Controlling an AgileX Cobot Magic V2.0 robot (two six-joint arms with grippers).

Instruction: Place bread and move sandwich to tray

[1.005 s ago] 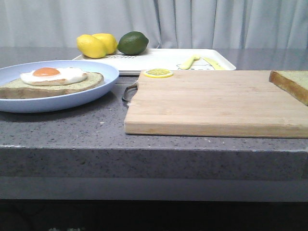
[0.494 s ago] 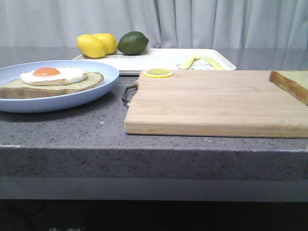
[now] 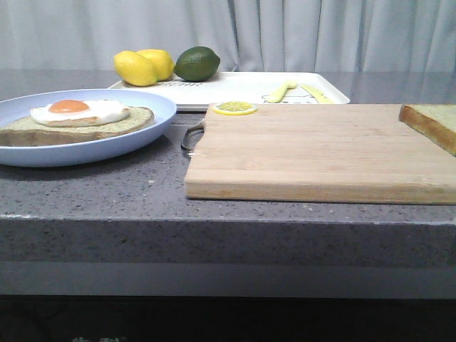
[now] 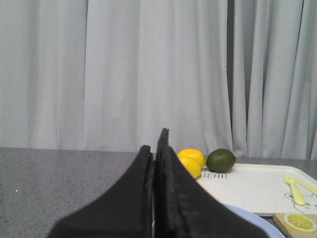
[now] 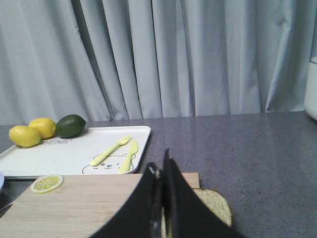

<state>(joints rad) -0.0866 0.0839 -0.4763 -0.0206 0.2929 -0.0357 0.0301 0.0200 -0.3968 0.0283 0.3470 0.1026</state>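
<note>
Nothing moved since earlier, bread (image 3: 432, 123) on cutting board's (image 3: 320, 149) right end, sandwich (image 3: 75, 120) on blue plate (image 3: 142, 107) left of board, tray (image 3: 235, 89) behind board, left tool (image 4: 154, 163) and right tool (image 5: 161, 183) both pressed together, empty

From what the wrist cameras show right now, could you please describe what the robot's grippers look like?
Both are matte black. The left gripper has two broad fingers tapering from a wide base to narrow tips, with a slightly rough texture. The right gripper looks the same, narrower in view. No cables or markings are visible, and the arms themselves are out of view.
</note>
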